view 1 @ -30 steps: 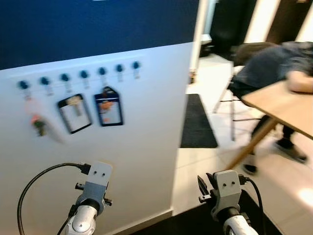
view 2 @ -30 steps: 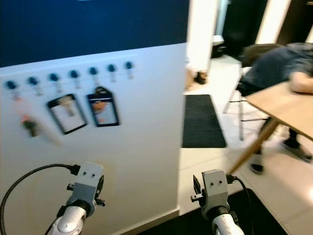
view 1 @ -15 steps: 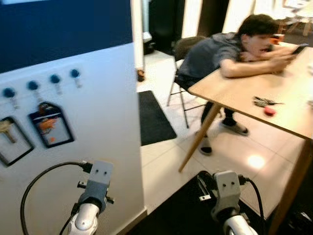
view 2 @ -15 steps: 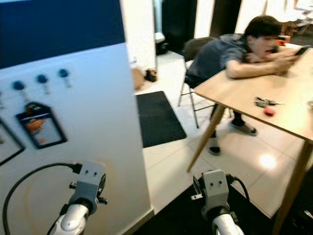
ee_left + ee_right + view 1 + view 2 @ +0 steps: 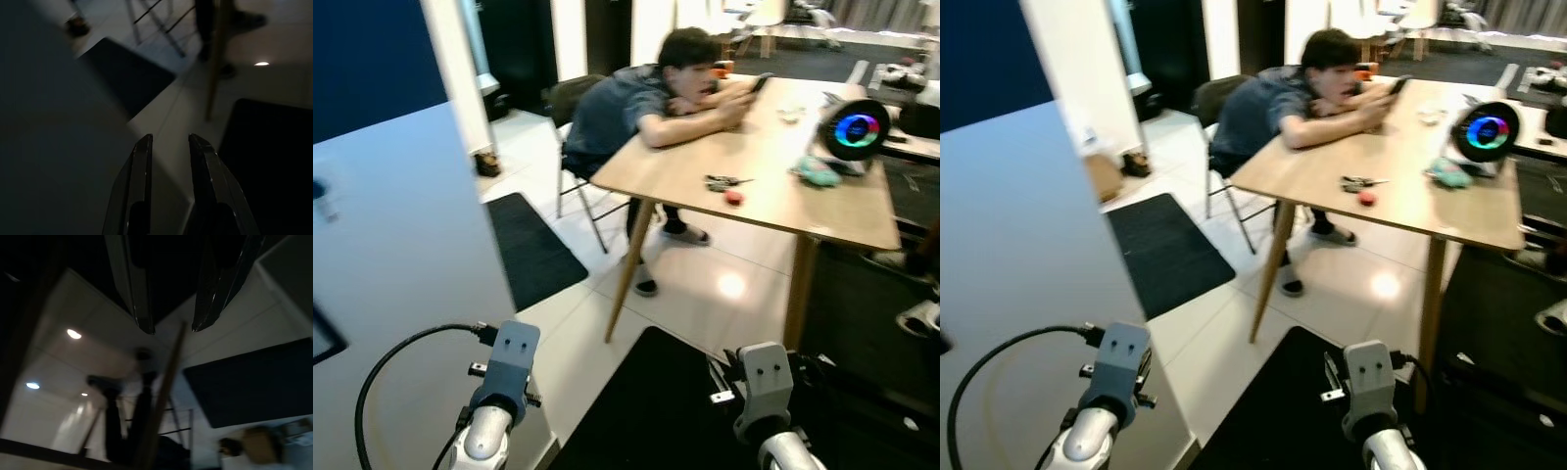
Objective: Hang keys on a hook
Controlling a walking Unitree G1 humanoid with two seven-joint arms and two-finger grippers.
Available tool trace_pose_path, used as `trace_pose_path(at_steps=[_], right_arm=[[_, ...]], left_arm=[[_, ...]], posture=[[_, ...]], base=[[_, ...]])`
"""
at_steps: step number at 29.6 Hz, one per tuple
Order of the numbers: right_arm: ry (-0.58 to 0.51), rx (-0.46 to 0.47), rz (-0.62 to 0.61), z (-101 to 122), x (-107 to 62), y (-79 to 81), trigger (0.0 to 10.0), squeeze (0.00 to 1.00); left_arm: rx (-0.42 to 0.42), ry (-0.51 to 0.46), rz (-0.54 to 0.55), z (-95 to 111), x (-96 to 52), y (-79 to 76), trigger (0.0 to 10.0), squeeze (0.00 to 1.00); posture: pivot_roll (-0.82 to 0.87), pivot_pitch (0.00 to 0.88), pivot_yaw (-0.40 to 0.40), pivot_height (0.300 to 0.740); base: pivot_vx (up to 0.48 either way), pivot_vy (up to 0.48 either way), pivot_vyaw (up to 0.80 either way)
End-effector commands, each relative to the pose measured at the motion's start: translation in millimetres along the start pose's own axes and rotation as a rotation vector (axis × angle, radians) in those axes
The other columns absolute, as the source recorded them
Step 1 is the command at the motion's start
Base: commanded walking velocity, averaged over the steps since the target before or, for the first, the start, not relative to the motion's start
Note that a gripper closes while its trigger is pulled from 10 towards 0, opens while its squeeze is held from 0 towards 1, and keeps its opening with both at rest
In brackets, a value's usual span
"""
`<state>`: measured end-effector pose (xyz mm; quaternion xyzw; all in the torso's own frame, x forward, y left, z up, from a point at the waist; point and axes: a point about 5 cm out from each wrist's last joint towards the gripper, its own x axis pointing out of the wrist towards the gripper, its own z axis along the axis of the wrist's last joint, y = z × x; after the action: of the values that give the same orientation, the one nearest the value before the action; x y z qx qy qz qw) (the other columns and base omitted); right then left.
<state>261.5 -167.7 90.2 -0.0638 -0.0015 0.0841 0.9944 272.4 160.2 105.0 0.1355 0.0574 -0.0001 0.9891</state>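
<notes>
Our keys point(image 5: 725, 182) lie on the wooden surface point(image 5: 773, 201), near the seated person point(image 5: 646, 98). Both the left gripper point(image 5: 168, 142) and the right gripper point(image 5: 173, 325) hang empty, fingers parted. We should walk to that surface before reaching.

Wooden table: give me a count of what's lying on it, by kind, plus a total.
Bunch of keys: 1
Red tag beside the keys: 1
Teal item: 1
Round speaker with a glowing ring: 1
Small pale item at the far end, too blurred to name: 1
Total: 5
</notes>
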Motion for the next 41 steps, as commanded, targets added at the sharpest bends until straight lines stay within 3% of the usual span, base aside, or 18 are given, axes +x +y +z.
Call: trace_pose_path(at_steps=[1, 41], right_arm=[[0.0, 0.005, 0.001, -1.7, -0.6, 0.6, 10.0, 0.0], [-0.008, 0.0, 0.017, 0.0, 3.6, 0.3, 10.0, 0.0]], left_arm=[[0.008, 0.014, 0.0, -4.8, -1.0, -0.1, 10.0, 0.0], [0.001, 0.002, 0.012, -3.2, 0.3, -0.6, 10.0, 0.0]], posture=[[-0.03, 0.133, 0.054, 0.74], [-0.03, 0.131, 0.04, 0.74]], base=[[0.0, 0.0, -0.8], [0.0, 0.0, -0.8]])
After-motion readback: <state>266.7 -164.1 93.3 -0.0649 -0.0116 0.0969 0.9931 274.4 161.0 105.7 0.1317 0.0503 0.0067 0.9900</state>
